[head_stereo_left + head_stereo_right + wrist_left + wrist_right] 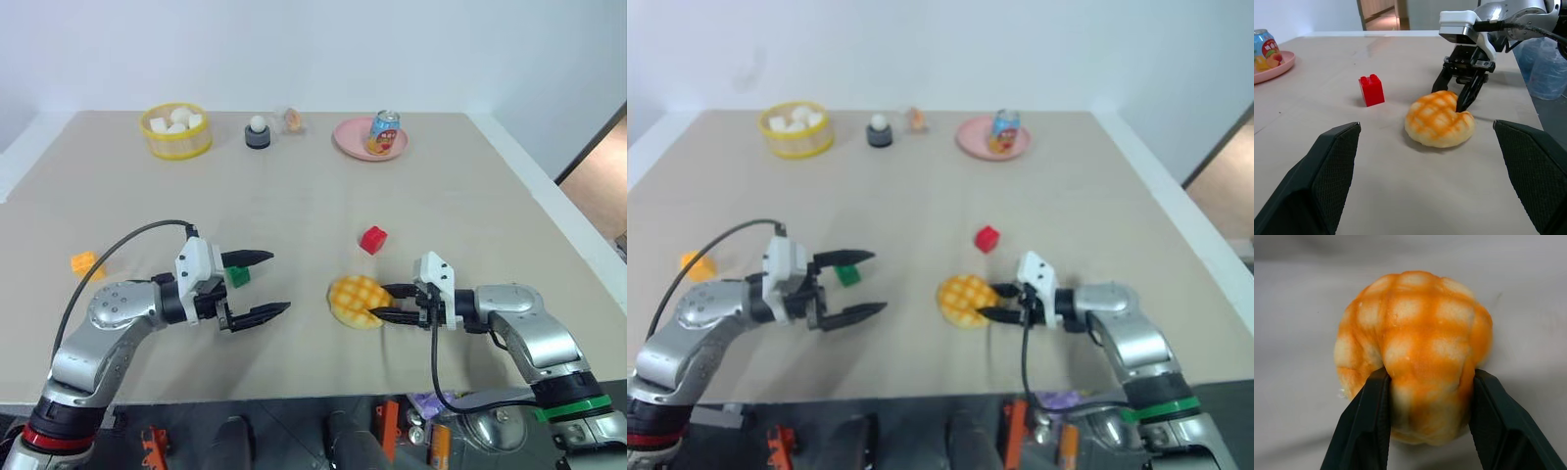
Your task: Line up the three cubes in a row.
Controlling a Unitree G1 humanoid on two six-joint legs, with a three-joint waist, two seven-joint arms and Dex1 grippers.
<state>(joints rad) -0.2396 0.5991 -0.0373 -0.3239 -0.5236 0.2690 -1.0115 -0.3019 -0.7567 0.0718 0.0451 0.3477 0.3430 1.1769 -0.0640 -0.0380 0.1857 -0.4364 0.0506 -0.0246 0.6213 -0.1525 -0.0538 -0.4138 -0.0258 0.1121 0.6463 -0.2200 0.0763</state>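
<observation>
The left gripper (263, 286) partly hides the green cube (238, 276). A small item (292, 119) near the table's (470, 196) far edge is too small to identify.

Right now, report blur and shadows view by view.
Right eye view: softer than the left, orange-yellow cube smeared. Left wrist view: sharp, bun casting a soft shadow beside red cube. Right wrist view: table behind the bun blurred, right gripper pinching it.

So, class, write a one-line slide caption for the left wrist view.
Right hand pinches the soft bun on the table, red cube standing nearby.
</observation>
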